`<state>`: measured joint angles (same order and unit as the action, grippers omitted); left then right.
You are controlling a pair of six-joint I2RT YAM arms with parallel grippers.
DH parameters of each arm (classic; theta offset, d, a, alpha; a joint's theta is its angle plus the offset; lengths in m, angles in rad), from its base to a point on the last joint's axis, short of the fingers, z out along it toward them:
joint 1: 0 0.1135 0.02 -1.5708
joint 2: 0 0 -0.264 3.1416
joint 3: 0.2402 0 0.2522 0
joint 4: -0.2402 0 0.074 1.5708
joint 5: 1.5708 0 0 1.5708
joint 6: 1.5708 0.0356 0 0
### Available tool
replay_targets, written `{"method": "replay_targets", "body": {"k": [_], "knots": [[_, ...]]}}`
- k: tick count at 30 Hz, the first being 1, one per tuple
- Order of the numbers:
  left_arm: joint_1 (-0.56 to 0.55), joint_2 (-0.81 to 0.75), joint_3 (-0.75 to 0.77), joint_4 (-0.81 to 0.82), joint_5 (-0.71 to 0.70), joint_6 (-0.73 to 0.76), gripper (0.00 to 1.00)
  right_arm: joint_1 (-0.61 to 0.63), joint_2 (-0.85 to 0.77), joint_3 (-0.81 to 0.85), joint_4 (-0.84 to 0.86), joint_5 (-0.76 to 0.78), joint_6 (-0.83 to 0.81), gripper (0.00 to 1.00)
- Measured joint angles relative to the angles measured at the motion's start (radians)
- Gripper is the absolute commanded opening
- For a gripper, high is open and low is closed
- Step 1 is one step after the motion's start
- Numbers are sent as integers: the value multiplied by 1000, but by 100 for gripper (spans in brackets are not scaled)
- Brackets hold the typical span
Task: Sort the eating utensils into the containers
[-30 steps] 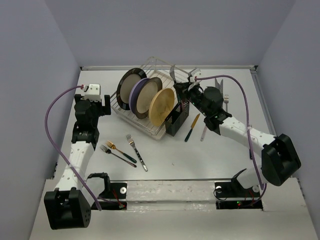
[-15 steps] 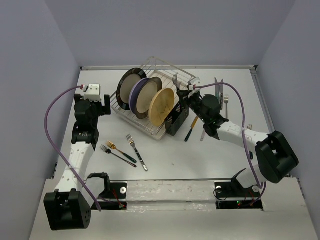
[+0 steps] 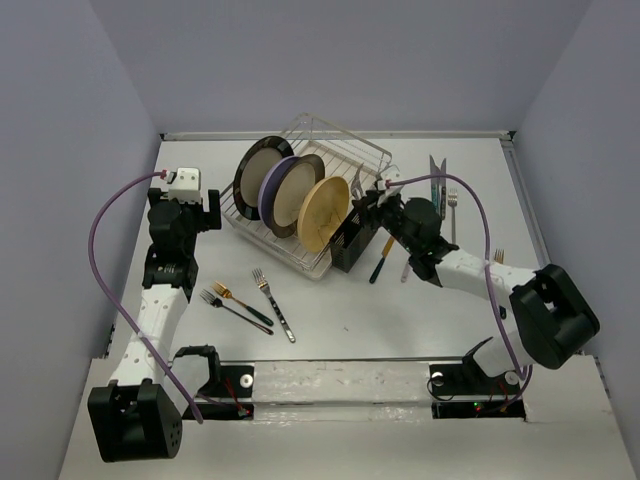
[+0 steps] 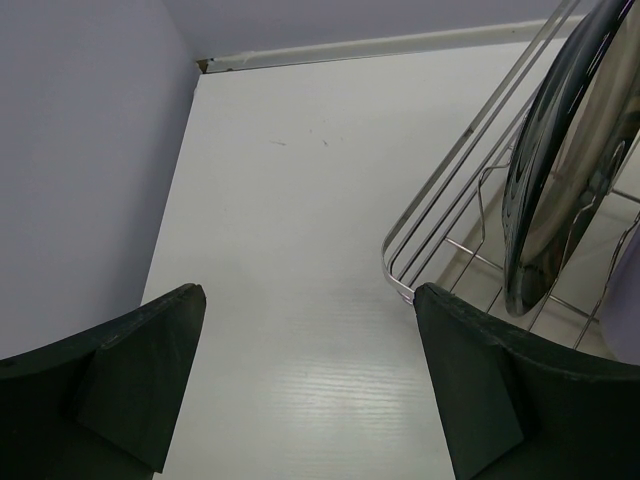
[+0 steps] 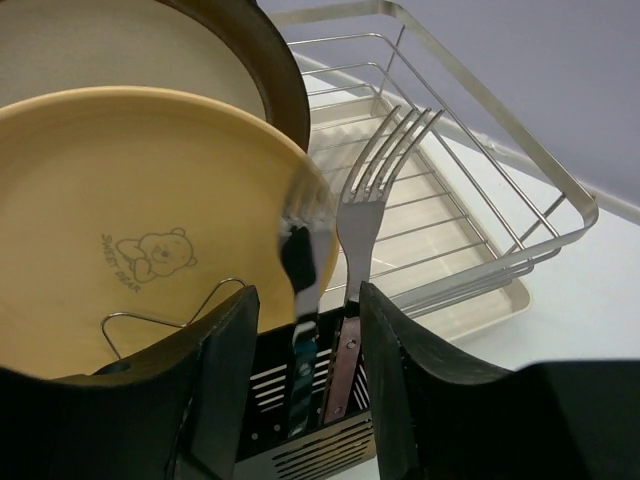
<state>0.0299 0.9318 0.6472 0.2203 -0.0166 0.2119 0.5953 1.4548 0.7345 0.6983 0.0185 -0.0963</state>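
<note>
Over the black holder (image 5: 310, 450), the right gripper (image 5: 308, 300) is straddling an upright fork (image 5: 385, 170), fingers (image 5: 215, 400) slightly parted; lifting crookedly risks dragging it out.

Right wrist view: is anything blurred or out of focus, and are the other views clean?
Right wrist view: one utensil in the black holder is smeared, the fork beside it sharp. Left wrist view: glare on the dark plate. Top view: even light, sharp.

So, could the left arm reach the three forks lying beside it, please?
Probably yes: the left gripper is open and empty, and the forks lie on bare table close by, unobstructed.
</note>
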Motion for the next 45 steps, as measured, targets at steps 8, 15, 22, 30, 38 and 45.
{"method": "replay_targets", "body": {"k": [8,15,22,30,38,45], "knots": [[0,0,0,0,0,0,99,0,-86,29,-144,95,18,66],[0,0,0,0,2,0,99,-191,-211,218,-457,167,117,65],[2,-11,0,0,5,0,99,-609,-77,338,-720,120,229,57],[5,-14,-5,0,5,0,99,-648,273,386,-938,41,252,45],[5,-14,-14,6,18,1,99,-648,293,407,-982,-6,249,46],[5,-14,-14,8,26,1,99,-648,420,482,-988,76,245,42]]}}
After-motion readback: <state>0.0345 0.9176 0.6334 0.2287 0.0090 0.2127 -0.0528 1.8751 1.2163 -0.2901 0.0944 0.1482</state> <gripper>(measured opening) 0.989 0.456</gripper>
